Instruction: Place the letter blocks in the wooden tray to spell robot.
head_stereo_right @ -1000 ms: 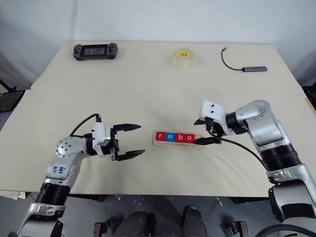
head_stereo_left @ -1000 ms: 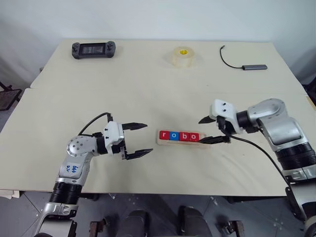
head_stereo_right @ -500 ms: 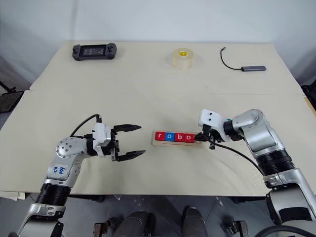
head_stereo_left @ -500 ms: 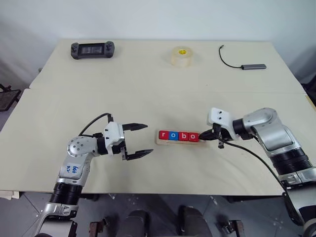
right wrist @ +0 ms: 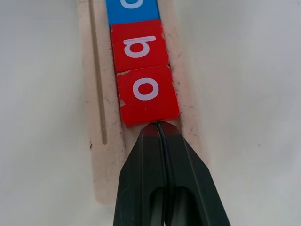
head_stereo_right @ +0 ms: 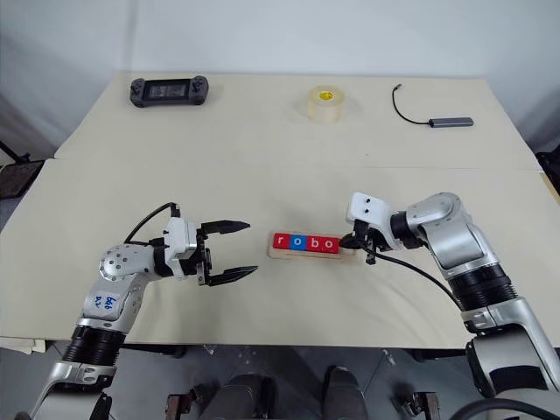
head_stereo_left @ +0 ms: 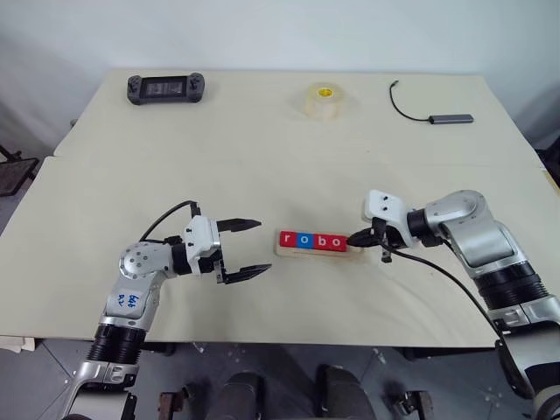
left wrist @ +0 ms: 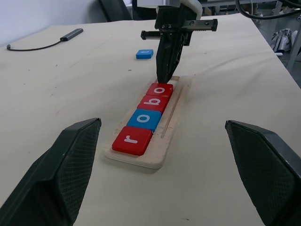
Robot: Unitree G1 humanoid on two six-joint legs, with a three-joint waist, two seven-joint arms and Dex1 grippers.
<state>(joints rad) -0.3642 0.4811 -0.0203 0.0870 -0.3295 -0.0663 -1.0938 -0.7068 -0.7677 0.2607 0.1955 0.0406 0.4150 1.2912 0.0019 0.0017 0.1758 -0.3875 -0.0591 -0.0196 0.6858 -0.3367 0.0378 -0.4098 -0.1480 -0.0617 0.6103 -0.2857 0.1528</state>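
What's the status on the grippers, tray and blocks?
Right gripper shut, tip against last red o block. Left gripper open, empty. Tray reads r-o-b-o; blue block loose on table.

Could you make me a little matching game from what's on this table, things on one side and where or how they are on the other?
Things:
1. right gripper
2. left gripper
3. tape roll
4. blue block

States:
A. open, left of the wooden tray
B. lying outside the tray
C. shut, tips at the last red o
D. far side of the table

Pairs: 1-C, 2-A, 3-D, 4-B
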